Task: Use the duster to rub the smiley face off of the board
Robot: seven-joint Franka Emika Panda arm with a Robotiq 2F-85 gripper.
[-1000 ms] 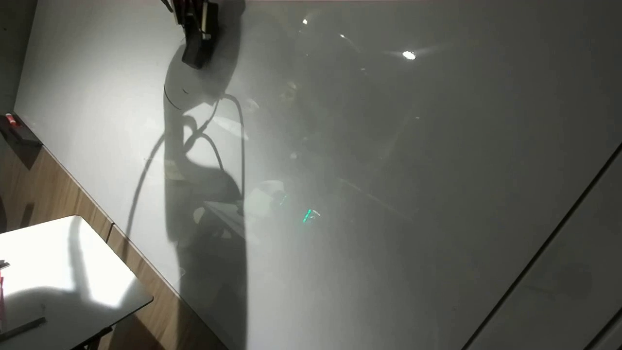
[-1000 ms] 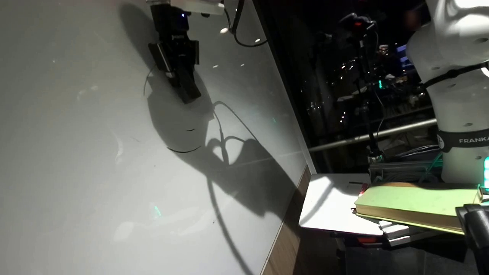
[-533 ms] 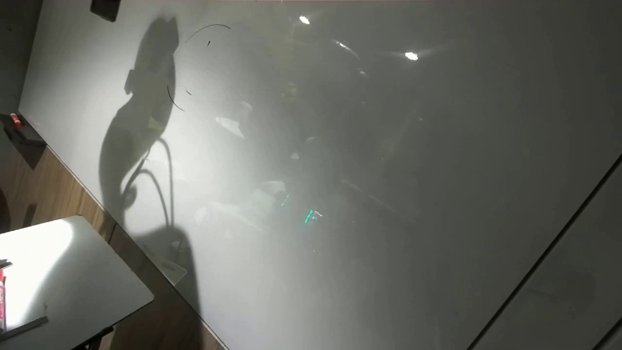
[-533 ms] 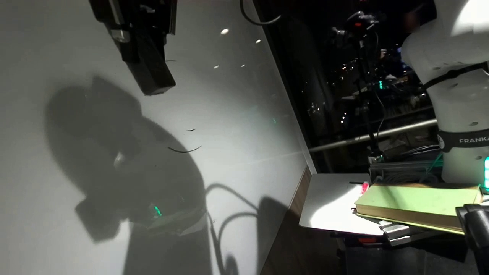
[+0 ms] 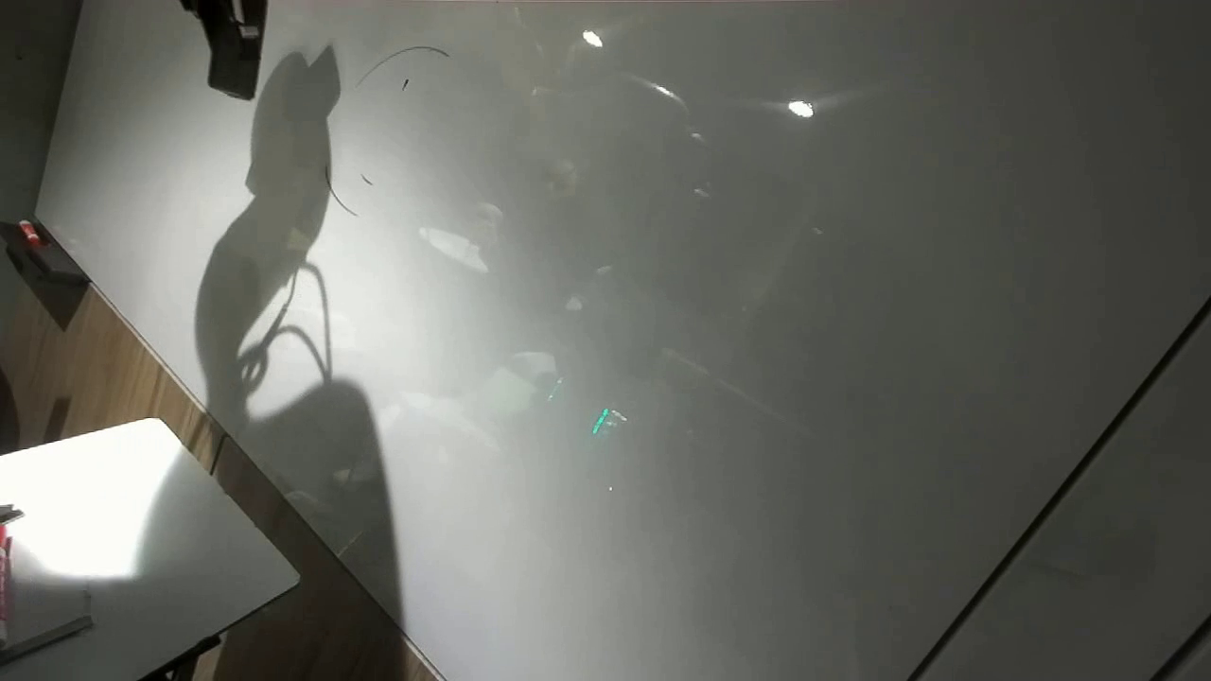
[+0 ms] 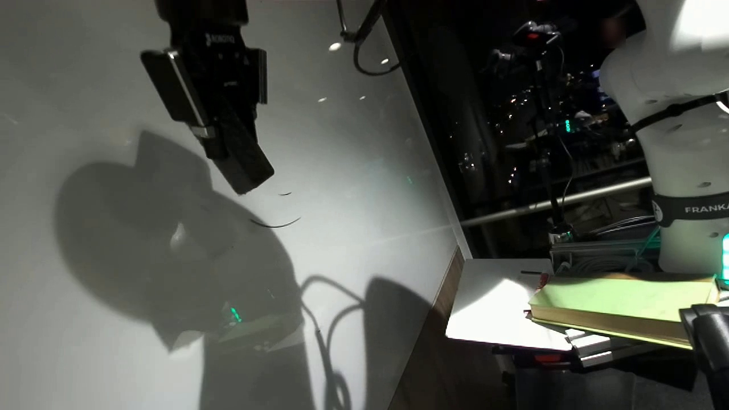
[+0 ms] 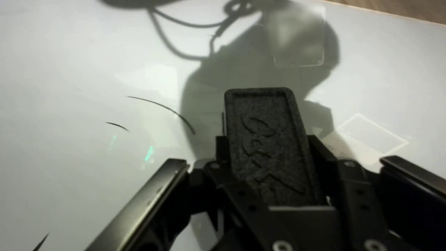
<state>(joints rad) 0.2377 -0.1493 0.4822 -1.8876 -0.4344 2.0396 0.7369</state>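
Across the white board (image 5: pixel 719 312) run the thin dark curved lines of the smiley face (image 5: pixel 338 196), broken into separate arcs and short strokes. The mouth-like arc of the smiley face (image 6: pixel 274 226) lies just below the duster in an exterior view. My gripper (image 7: pixel 270 148) is shut on the duster (image 7: pixel 268 139), a dark grey block with scribbles on its face, pinched by its sides. The block's far end sticks out past the fingertips. In an exterior view a gap separates the duster (image 5: pixel 235 71) from its shadow, so it stands off the board. In the wrist view, the arcs of the smiley face (image 7: pixel 168 108) lie left of the duster.
A white tabletop (image 6: pixel 492 310) with a green book (image 6: pixel 621 302) stands beside the board's lower edge. A red object (image 5: pixel 30 233) sits on a dark ledge (image 5: pixel 57 260). The arm's large shadow (image 6: pixel 171 245) and bright reflections cover parts of the board.
The gripper, holding the duster, has moved off the drawing, leftward in an exterior view, then slightly back down. More arcs of the face now show. The shadow has shifted with the arm.
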